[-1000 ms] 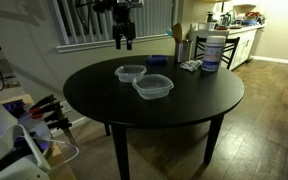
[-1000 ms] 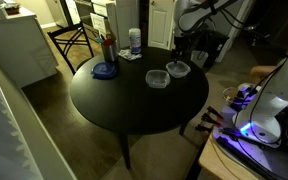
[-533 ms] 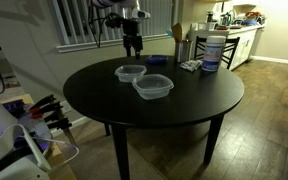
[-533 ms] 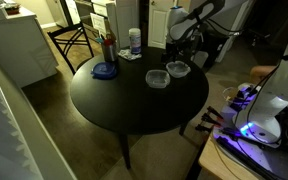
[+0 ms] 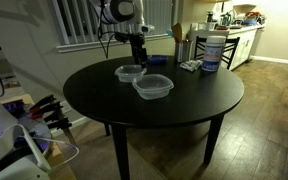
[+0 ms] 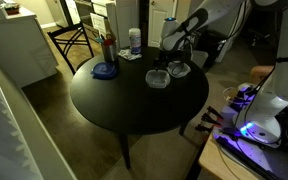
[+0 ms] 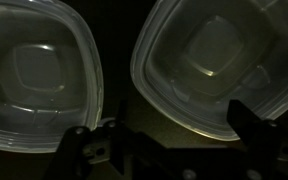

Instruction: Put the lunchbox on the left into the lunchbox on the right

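1. Jaws stand wide apart on my gripper (image 7: 164, 120); it is released and holds nothing.
2. Wrist view: between the two finger pads I see only dark table and the lower rim of one clear box; no pad touches it.
3. That same view shows both boxes side by side, both empty and mouth up. I cannot tell from it which is which.
4. In both exterior views the gripper (image 5: 139, 57) (image 6: 171, 55) points straight down, hanging over the gap between the two boxes, above their rims. I cannot make out any contact.
5. The far box (image 5: 153, 87) (image 6: 158, 78) sits just beside the near box, toward the middle of the table (image 5: 184, 110). Their rims are very close, but I cannot tell whether they touch. Neither box is inside the other.
6. The arm (image 5: 119, 12) (image 6: 199, 20) reaches in from beyond the table edge, with the upper links high and the last links bent down toward the boxes, wrist vertical.
7. Further out on the table, a blue lid (image 5: 157, 61) lies flat behind the boxes.
8. A white tub (image 5: 212, 50) with a blue label stands upright near the table edge, well apart from the gripper.
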{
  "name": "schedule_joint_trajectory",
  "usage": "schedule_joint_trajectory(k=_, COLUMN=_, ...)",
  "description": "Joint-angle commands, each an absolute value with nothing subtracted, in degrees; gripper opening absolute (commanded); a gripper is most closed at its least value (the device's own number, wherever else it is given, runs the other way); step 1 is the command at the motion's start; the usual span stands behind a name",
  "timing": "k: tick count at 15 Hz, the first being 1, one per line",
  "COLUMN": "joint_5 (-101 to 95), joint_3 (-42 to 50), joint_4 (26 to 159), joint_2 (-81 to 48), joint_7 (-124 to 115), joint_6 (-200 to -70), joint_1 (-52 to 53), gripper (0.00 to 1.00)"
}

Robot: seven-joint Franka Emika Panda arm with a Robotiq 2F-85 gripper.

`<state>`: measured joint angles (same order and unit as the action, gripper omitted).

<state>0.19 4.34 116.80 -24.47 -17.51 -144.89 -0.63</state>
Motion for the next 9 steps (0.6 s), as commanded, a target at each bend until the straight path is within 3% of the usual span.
schedule_joint_trajectory(k=1, joint_5=-0.56, joint_3=6.45, joint_4=113.56, joint_2=-28.25, joint_7=-21.11, joint_6=-145.92, joint_1=1.22, gripper=1.0)
schedule_joint_trajectory(k=7, joint_5=-6.18, joint_3=9.74, joint_4=110.17, joint_2=-31.66, joint_7=-19.76, joint_6=-140.8, joint_1=3.54, gripper=1.0)
schedule_joint_trajectory(k=8, joint_5=-7.44, joint_3=9.96, joint_4=110.11, joint_2=-31.87, joint_7=-19.0, joint_6=-140.58, joint_1=3.7, gripper=0.75)
schedule_joint_trajectory(k=9, joint_5=-8.52, joint_3=10.07, joint_4=109.87, joint_2=-32.09, joint_7=-18.96, joint_6=-139.93, joint_1=3.82, gripper=0.73)
